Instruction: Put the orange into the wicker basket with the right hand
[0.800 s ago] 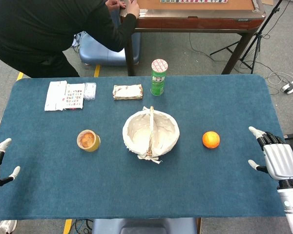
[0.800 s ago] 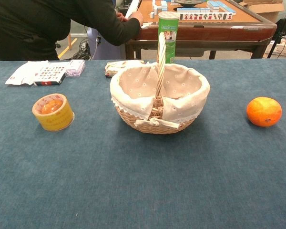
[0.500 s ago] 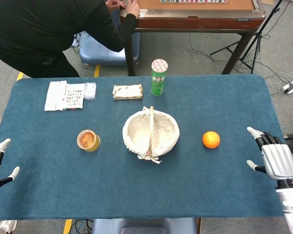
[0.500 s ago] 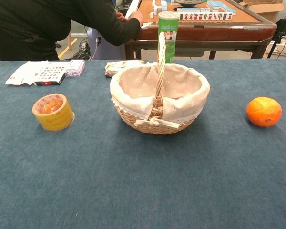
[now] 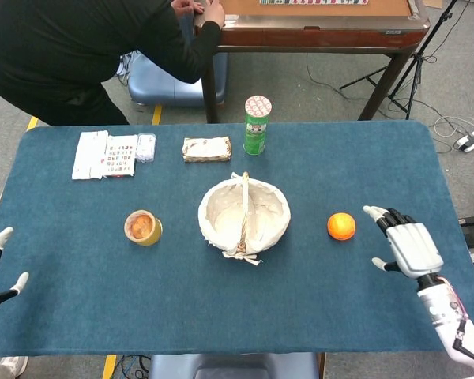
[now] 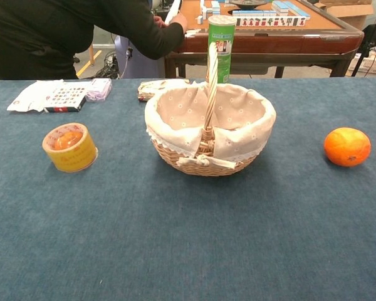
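While right hand [image 5: 405,246] hovers released, fingers spread, near orange [image 5: 341,226] at its 9 o'clock on counter [image 5: 363,166]: close around fruit from above, lift clear of handle, then lower into wicker basket [image 5: 244,215] at 9 o'clock.

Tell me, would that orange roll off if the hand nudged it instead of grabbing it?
Probably yes. The orange is round and sits free on the flat blue table, so a nudge would likely send it rolling. Its skin looks firm, so it should take a gentle squeeze. The right hand is open beside it, not touching.
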{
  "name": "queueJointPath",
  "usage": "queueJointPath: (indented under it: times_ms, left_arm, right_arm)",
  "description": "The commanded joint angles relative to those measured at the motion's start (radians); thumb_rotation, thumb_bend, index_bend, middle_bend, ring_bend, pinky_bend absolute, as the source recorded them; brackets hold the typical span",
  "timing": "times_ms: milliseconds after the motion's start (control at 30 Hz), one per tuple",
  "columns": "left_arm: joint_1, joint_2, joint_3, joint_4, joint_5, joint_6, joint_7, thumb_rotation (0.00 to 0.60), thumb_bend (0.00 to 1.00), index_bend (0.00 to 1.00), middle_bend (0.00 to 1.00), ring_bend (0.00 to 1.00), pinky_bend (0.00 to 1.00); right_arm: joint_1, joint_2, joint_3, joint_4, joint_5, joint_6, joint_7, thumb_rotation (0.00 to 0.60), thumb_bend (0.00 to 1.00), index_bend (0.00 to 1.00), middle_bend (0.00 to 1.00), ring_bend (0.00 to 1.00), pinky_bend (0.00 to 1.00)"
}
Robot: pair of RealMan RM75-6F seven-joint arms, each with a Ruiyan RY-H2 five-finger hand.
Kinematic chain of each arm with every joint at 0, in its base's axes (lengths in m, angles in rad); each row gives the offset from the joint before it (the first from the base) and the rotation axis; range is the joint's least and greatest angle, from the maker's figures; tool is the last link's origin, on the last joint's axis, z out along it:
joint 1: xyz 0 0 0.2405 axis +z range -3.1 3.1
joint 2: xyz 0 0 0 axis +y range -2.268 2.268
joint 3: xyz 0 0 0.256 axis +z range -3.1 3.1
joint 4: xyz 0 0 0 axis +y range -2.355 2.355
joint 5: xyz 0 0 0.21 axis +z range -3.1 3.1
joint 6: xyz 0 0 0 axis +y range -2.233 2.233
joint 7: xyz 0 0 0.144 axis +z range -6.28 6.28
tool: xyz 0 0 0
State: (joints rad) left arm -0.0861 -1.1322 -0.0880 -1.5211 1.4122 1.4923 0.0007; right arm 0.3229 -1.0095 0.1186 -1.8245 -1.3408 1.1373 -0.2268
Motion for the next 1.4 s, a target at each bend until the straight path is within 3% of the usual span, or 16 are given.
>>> queueJointPath:
  times_ms: [33, 333, 900, 1000, 1133, 1333, 1400]
  left_arm:
    - [0.005, 0.000, 0.002, 0.003, -0.001, 0.003, -0.003, 0.600, 0.30, 0.10, 0.16, 0.14, 0.17]
    - [0.020, 0.002, 0.005, 0.007, -0.008, 0.013, -0.013, 0.600, 0.30, 0.10, 0.16, 0.14, 0.17]
    - [0.024, -0.012, 0.008, 0.024, -0.021, -0.007, -0.020, 0.600, 0.30, 0.10, 0.16, 0.14, 0.17]
    - [0.026, -0.014, 0.007, 0.026, -0.022, -0.007, -0.020, 0.600, 0.30, 0.10, 0.16, 0.14, 0.17]
    - [0.029, -0.015, 0.008, 0.029, -0.029, -0.010, -0.019, 0.600, 0.30, 0.10, 0.16, 0.14, 0.17]
    - [0.033, -0.016, 0.006, 0.033, -0.034, -0.010, -0.022, 0.600, 0.30, 0.10, 0.16, 0.14, 0.17]
    - [0.033, -0.016, 0.005, 0.036, -0.036, -0.013, -0.024, 0.600, 0.30, 0.10, 0.16, 0.14, 0.17]
  right_arm:
    - [0.076, -0.040, 0.024, 0.033, 0.078, -0.099, -0.039, 0.600, 0.00, 0.08, 0.13, 0.08, 0.26]
    - [0.203, -0.149, 0.048, 0.169, 0.219, -0.262, -0.066, 0.600, 0.00, 0.02, 0.09, 0.04, 0.22]
    - [0.307, -0.338, 0.010, 0.438, 0.313, -0.371, -0.088, 0.600, 0.00, 0.04, 0.13, 0.06, 0.22]
    - [0.315, -0.369, 0.002, 0.488, 0.316, -0.373, -0.092, 0.600, 0.01, 0.11, 0.16, 0.10, 0.24]
    - [0.318, -0.407, -0.001, 0.543, 0.311, -0.371, -0.074, 0.600, 0.08, 0.23, 0.23, 0.18, 0.34]
    - [0.318, -0.441, 0.003, 0.586, 0.252, -0.336, -0.023, 0.600, 0.33, 0.51, 0.38, 0.35, 0.57]
    - [0.315, -0.434, 0.016, 0.567, 0.218, -0.307, 0.016, 0.600, 0.37, 0.57, 0.41, 0.38, 0.63]
